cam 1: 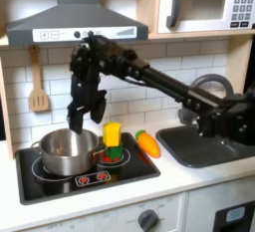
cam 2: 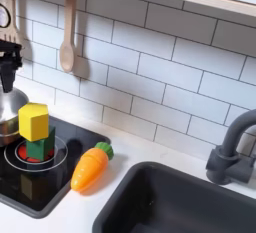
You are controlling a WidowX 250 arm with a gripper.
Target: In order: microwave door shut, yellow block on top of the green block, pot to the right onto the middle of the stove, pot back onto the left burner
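Pincer (cam 1: 84,113) hanging open-jawed above the pot (cam 1: 68,148) sitting on the left burner; yellow block (cam 1: 113,134) balancing atop the green block (cam 1: 114,153) beside it, so dragging rightward risks toppling the stack.

yellow block (cam 2: 33,121) on green block (cam 2: 40,149)

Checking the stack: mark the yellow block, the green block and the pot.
yellow block (cam 2: 33,121): second exterior view, on its front face.
green block (cam 2: 40,149): second exterior view, on its side, under the yellow one.
pot (cam 1: 66,152): first exterior view, on its steel wall.
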